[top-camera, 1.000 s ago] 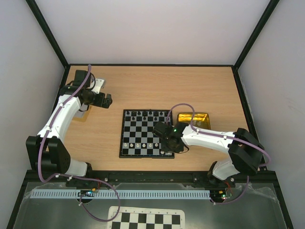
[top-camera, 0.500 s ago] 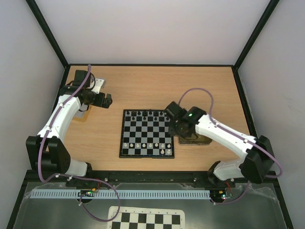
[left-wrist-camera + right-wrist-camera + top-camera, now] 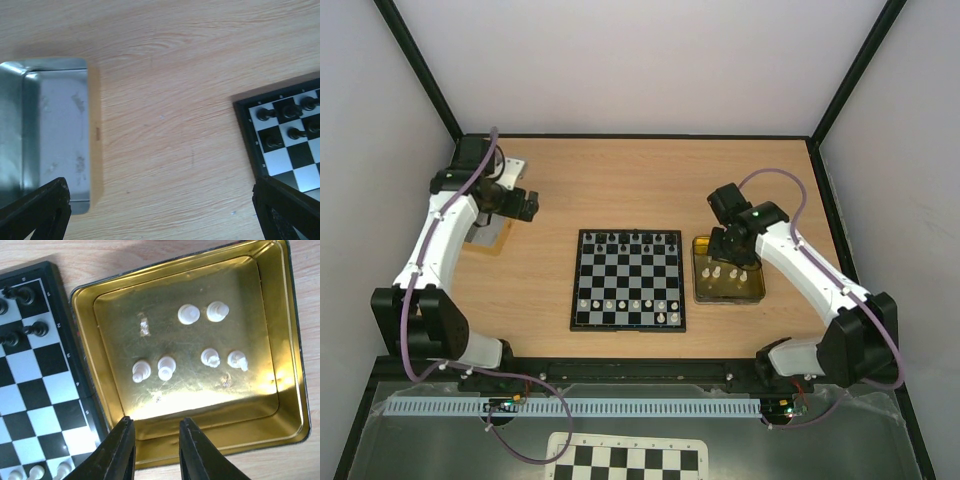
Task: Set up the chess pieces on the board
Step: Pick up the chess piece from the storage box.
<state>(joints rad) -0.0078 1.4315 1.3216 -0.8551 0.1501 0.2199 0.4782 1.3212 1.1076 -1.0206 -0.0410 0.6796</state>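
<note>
The board [image 3: 628, 322] lies mid-table, with black chessmen on its far rows and white chess pieces [image 3: 623, 303] on its near rows. Several more white pieces [image 3: 166, 368] stand in the gold tin tray [image 3: 287, 340], which also shows in the top view [image 3: 760, 285] right of the board. My right gripper [image 3: 156, 421] hangs above the tray's near wall, open and empty; the top view [image 3: 732, 245] shows it over the tray. My left gripper [image 3: 160, 192] is wide open and empty over bare wood, far left of the board [image 3: 247, 135].
A silver tin [image 3: 50, 125] lies under the left arm, at the table's far left in the top view [image 3: 490, 238]. Black chessmen [image 3: 265, 114] fill the board's far corner. A white-bordered checker sheet [image 3: 635, 460] lies below the arm bases.
My right gripper has swung from the board's near right corner back and right to above the gold tray. My left gripper has shifted a little to the left.
</note>
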